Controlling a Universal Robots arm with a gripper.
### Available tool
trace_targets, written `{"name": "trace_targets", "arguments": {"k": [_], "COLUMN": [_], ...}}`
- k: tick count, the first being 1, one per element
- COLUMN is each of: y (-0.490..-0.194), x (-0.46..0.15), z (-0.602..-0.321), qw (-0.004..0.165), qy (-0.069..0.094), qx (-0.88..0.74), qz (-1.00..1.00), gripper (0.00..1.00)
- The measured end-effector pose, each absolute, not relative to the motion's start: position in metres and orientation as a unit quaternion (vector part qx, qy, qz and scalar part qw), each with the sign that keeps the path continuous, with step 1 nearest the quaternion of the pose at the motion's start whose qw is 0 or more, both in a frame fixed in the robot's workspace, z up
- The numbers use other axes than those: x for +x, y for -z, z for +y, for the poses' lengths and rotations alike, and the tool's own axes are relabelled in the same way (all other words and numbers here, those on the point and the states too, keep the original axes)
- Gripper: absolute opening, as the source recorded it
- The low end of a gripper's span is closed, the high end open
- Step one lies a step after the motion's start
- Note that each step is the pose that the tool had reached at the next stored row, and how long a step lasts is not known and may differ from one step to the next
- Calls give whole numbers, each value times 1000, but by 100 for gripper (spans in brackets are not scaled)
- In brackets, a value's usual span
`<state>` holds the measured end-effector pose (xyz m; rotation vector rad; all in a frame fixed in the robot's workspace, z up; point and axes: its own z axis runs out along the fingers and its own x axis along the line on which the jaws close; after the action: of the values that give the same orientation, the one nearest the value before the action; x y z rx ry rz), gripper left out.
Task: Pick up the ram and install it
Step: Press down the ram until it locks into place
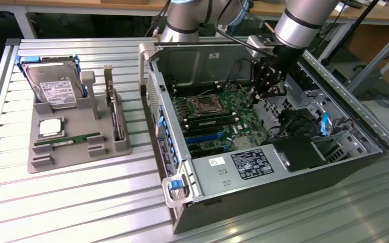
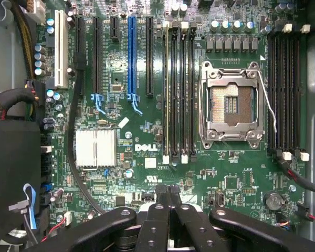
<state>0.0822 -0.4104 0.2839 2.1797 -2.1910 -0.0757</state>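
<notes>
The gripper hangs inside the open computer case above the motherboard — fingers pressed together, holding nothing. The ram stands in a memory slot on the motherboard.

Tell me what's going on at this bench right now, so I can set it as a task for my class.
A robot arm is working over an open computer case on a slatted table. Its gripper hangs above the motherboard, fingers shut and holding nothing. An empty processor socket and empty memory slots lie below it. The ram is already in a memory slot; another stick lies in the grey holder beside the case, next to a hard drive and a processor chip.
</notes>
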Motion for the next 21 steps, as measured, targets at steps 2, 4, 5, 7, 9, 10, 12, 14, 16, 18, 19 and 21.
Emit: {"name": "trace_targets", "arguments": {"k": [2,4,5,7,9,10,12,14,16,18,19,21], "y": [-284,-281,-280,-271,-264,-259,-252,-245,-237,-234,-232,-232], "x": [78,63,60,55,52,49,47,47,47,47,47,47], "z": [-410,-410,-410,-410,-410,-410,-410,-410,-410,-410,-411,-411], "qw": [25,25,25,25,25,25,25,25,25,25,25,23], "qy": [24,24,24,25,25,25,25,25,25,24,25,26], "qx": [705,705,705,705,705,705,705,705,705,705,705,705], "qz": [-708,-708,-708,-709,-708,-708,-708,-708,-708,-708,-708,-708], "gripper": [10,10,10,10,10,10,10,10,10,10,10,10]}}
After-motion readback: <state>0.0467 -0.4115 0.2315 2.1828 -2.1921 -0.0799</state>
